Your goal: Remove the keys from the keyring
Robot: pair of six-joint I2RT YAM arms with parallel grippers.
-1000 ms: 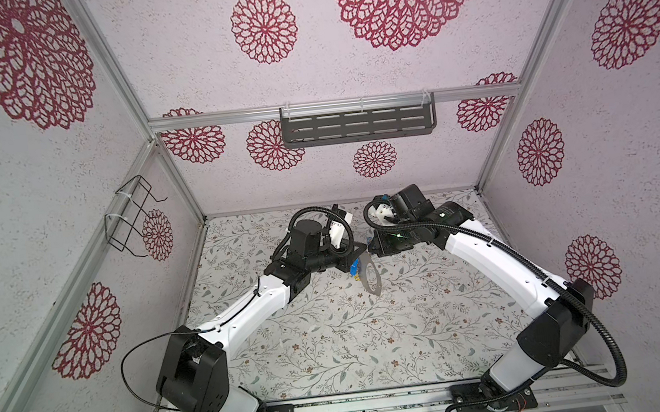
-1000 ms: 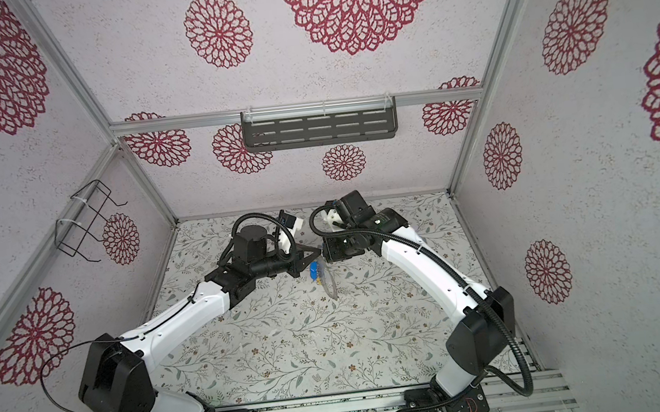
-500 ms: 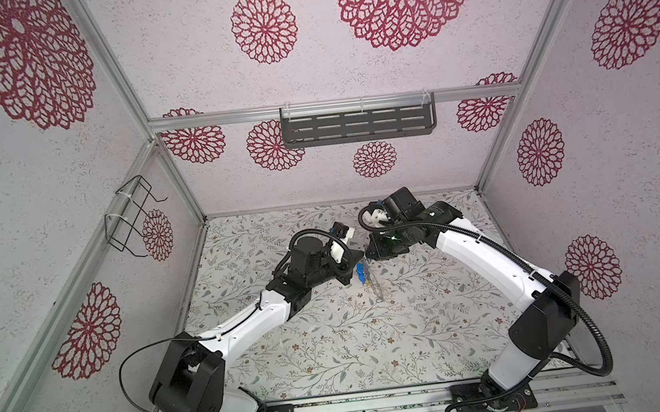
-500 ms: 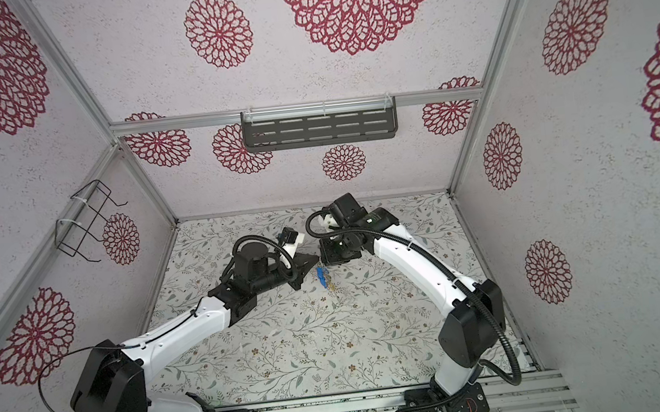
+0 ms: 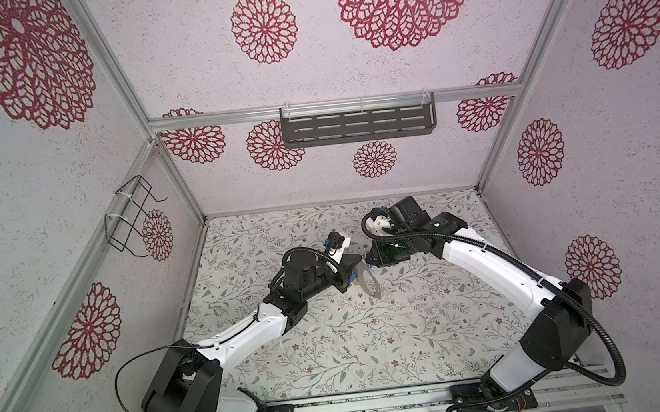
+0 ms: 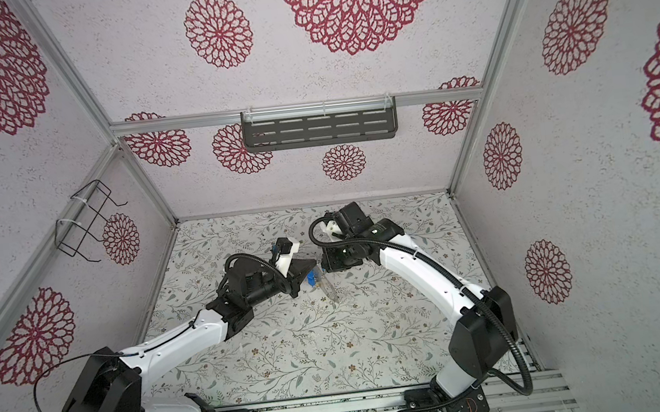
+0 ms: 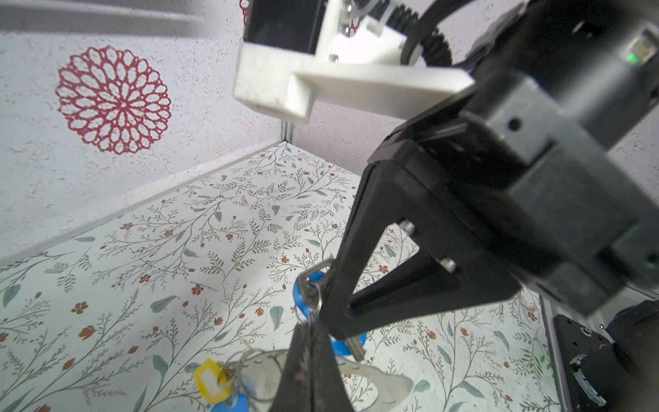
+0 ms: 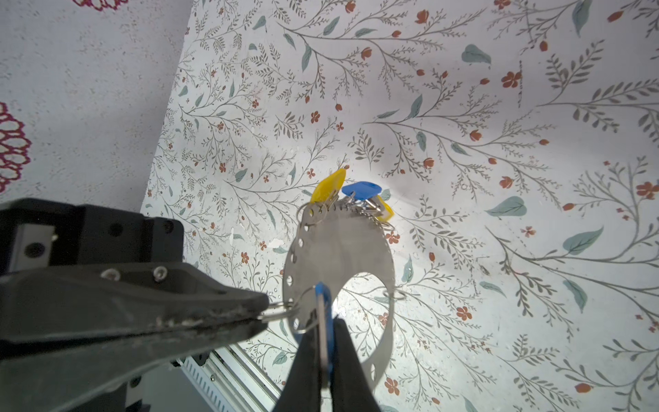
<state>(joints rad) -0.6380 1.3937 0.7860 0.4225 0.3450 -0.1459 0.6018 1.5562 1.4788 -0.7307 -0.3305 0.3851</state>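
Keyring [image 8: 338, 249]: a flat silvery crescent with holes along its rim, centre of the right wrist view. In both top views it sits mid-frame, just below the meeting gripper tips.

Left gripper [image 8: 262, 314] is clenched on a small metal loop [image 8: 281, 309] at the keyring's edge. Right gripper [image 8: 322, 342] grasps a blue key [image 8: 322, 296] just beside that loop, its jaws nearly together.

Other keys [image 8: 356, 194] — yellow and blue — bunch at the keyring's far end, over the floral table [image 5: 416, 331].
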